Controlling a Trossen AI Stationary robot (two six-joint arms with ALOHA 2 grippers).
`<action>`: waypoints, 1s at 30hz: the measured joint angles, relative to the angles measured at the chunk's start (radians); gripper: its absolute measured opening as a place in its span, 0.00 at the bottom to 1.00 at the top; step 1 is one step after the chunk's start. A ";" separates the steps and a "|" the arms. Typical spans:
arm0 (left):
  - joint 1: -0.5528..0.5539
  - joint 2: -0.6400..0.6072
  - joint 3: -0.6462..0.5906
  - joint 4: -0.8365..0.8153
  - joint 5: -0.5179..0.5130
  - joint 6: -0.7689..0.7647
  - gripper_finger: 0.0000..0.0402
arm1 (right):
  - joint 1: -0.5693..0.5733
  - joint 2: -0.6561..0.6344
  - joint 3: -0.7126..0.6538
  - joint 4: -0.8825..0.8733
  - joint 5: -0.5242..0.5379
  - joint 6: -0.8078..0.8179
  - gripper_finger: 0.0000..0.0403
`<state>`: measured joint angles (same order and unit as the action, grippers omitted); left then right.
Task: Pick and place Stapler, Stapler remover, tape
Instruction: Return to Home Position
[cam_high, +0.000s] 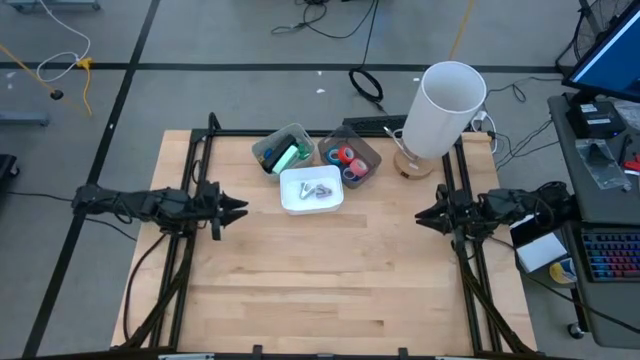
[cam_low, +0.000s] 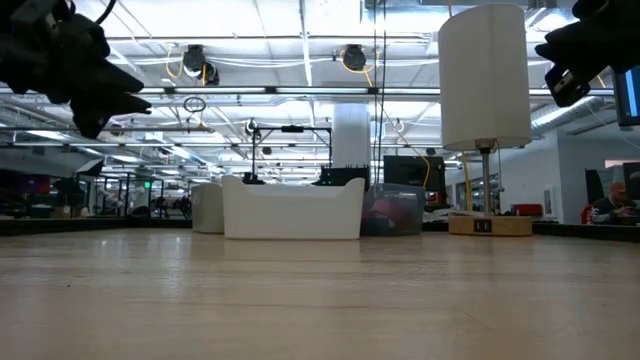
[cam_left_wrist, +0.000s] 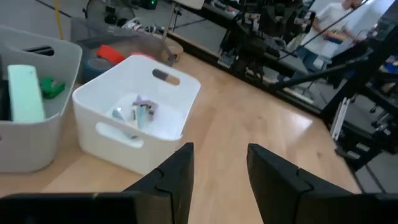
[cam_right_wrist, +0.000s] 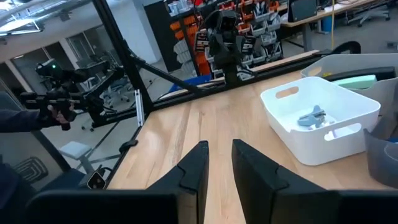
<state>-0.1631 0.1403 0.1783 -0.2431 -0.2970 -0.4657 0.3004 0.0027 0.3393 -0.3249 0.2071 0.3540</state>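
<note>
The left arm (cam_high: 150, 205) reaches in high and level from its own side of the wooden surface (cam_high: 330, 290). The left jaws point inward across the boards and hang clear above them. Past its dark fingers (cam_left_wrist: 177, 177) a wide strip of wood shows, so the left jaws stand open and empty.

The right arm (cam_high: 510, 208) mirrors it from the opposite side. The right jaws face the left ones, well apart, and are also raised. Its fingers (cam_right_wrist: 194, 171) are parted by only a narrow gap, with nothing between them.

Three bins cluster at the far middle of the surface.
- The white bin (cam_high: 286, 197) sits nearest the centre and holds the small staple removers (cam_high: 319, 189).
- The grey bin (cam_high: 262, 150) is behind it toward the left arm. It holds the pale green stapler (cam_high: 287, 157), whose long axis seems to run slantwise across the bin, though the tub half hides it.
- The dark bin (cam_high: 372, 150) is behind the white bin toward the right arm and holds the red and blue tape rolls (cam_high: 346, 157).

A lamp (cam_high: 447, 105) with a white shade stands at the far corner beside the dark bin.
</note>
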 joint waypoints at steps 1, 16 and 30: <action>0.000 -0.020 0.000 -0.025 -0.002 0.006 0.37 | 0.000 0.000 0.000 -0.002 -0.001 0.000 0.16; 0.000 -0.077 -0.019 -0.170 -0.157 -0.011 0.37 | 0.000 0.000 -0.257 0.331 0.002 0.108 0.16; 0.029 -0.076 -0.059 -0.121 -0.153 0.016 0.37 | 0.000 0.000 -0.280 0.362 0.001 0.093 0.16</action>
<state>-0.1340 0.0639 0.1192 -0.3645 -0.4503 -0.4494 0.3004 0.0029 0.0597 0.0373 0.2077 0.4472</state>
